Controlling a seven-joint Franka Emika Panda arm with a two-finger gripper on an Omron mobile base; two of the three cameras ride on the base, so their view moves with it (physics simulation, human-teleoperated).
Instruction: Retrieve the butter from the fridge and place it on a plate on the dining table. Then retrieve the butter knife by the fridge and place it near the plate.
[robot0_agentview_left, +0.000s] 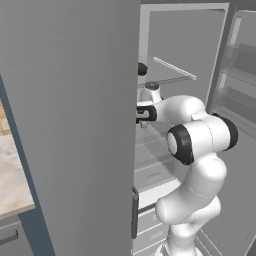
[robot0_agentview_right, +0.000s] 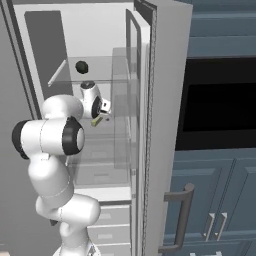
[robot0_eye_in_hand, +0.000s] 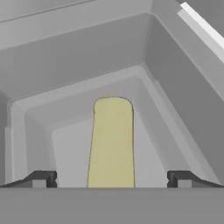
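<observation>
So the butter (robot0_eye_in_hand: 111, 142) is a smooth pale yellow stick with a rounded far end, lying on a flat grey shelf inside the fridge (robot0_agentview_left: 75, 125). In the hand view it runs straight up the middle, right between the two dark fingers (robot0_eye_in_hand: 41, 179), which are spread wide with clear gaps on both sides, nothing held. Fridge walls are plain matte grey and boxy.

From the right base view the gripper (robot0_agentview_right: 100, 117) sits just over the butter (robot0_agentview_right: 98, 121), with a glass shelf (robot0_agentview_right: 100, 70) above it carrying a small dark round thing (robot0_agentview_right: 81, 66). The open fridge door (robot0_agentview_right: 160, 125) stands between the arm and the dark blue cabinets (robot0_agentview_right: 220, 200). The left base view adds a beige stone bench (robot0_agentview_left: 12, 175) at the left edge.
</observation>
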